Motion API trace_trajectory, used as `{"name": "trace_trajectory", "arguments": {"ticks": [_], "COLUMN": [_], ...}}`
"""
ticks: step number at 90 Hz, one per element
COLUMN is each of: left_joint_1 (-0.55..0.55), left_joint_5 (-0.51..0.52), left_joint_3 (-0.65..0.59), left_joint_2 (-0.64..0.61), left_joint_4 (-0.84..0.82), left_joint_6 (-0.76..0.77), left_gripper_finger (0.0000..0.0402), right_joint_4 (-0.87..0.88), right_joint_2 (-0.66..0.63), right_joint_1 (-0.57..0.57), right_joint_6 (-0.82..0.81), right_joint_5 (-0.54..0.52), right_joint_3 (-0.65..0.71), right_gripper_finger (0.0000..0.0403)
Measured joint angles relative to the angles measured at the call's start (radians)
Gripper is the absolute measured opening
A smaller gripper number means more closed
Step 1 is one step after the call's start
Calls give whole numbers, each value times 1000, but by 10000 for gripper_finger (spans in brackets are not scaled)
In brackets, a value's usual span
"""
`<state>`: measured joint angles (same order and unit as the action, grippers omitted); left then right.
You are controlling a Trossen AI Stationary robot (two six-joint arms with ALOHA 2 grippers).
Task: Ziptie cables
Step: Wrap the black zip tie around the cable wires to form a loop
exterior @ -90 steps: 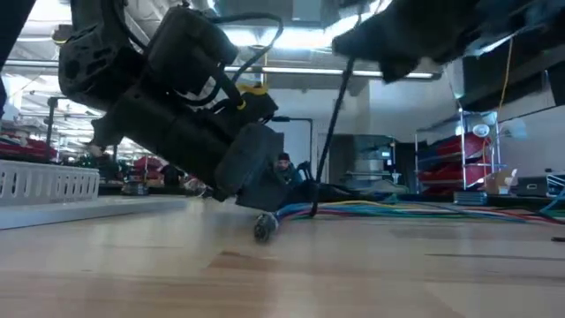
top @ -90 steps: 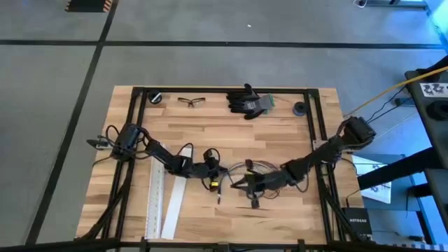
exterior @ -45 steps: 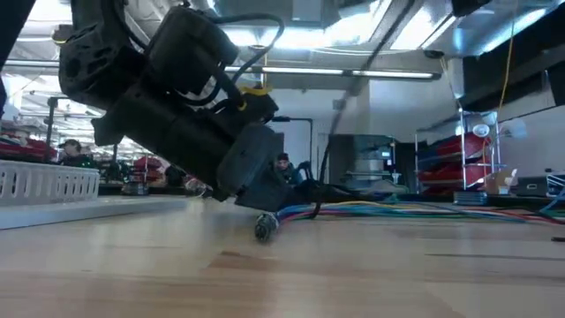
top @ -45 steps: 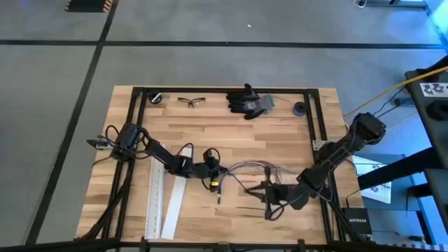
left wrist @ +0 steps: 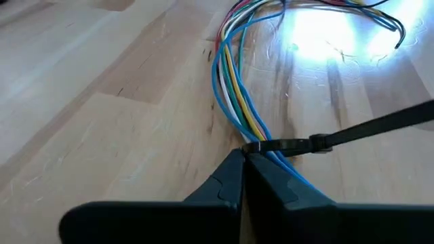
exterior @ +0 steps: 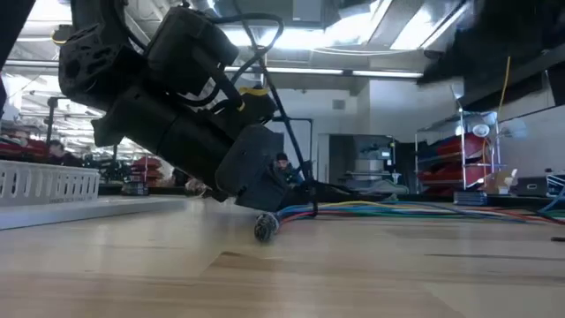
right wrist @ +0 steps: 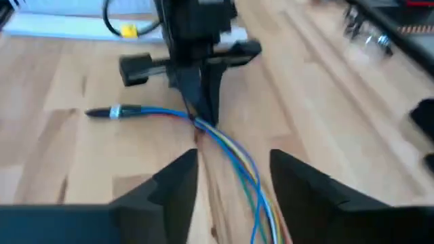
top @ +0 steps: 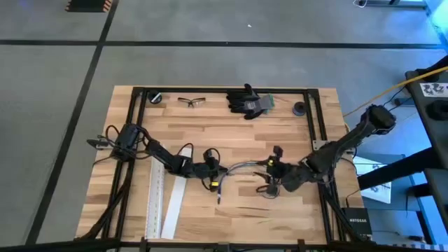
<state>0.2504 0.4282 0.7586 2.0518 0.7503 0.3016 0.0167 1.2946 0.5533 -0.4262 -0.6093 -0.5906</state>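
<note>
Left hand [left wrist: 243,157] pinched on cables [left wrist: 234,95] beside zip tie [left wrist: 352,132], right hand [right wrist: 230,177] spread wide, white strips [top: 166,199] near, gloves [top: 250,101] probably well apart.

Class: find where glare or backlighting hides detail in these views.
Left wrist view: a bright glare patch on the table washes out the cables there. Low view: ceiling lights backlight the left gripper, leaving it a dark shape.
</note>
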Motion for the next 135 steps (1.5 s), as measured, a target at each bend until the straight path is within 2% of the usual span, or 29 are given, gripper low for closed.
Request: {"name": "trace_trajectory", "arguments": {"ticks": [15,23,39,51,72,85,94,100,119,130,135], "left_joint_1": [0,0,0,0,0,-2,-2,-2,-2,-2,-2], "left_joint_5": [0,0,-1,-1,-2,-3,-3,-3,-3,-3,-3], "left_joint_3": [0,0,0,0,0,0,0,0,0,0,0], "left_joint_2": [0,1,1,1,1,1,1,1,1,1,0], "left_joint_4": [1,2,1,2,1,2,2,2,-4,-8,-13], "left_joint_6": [0,1,0,-4,-17,-18,-17,-17,-16,-13,-13], "left_gripper_finger": [0,0,0,0,0,0,0,0,0,0,0], "right_joint_4": [-494,-622,-648,-640,-555,-531,-528,-523,-538,-539,-534], "right_joint_2": [140,230,415,504,548,569,587,592,591,590,578], "right_joint_1": [-123,-190,-278,-308,-341,-339,-338,-329,-258,-187,-151], "right_joint_6": [126,178,280,351,396,442,493,533,679,795,842], "right_joint_5": [240,344,510,542,630,647,647,613,348,146,87], "right_joint_3": [140,136,25,-52,-136,-158,-168,-171,-206,-247,-263], "right_gripper_finger": [183,172,149,138,116,73,19,7,0,0,0]}}
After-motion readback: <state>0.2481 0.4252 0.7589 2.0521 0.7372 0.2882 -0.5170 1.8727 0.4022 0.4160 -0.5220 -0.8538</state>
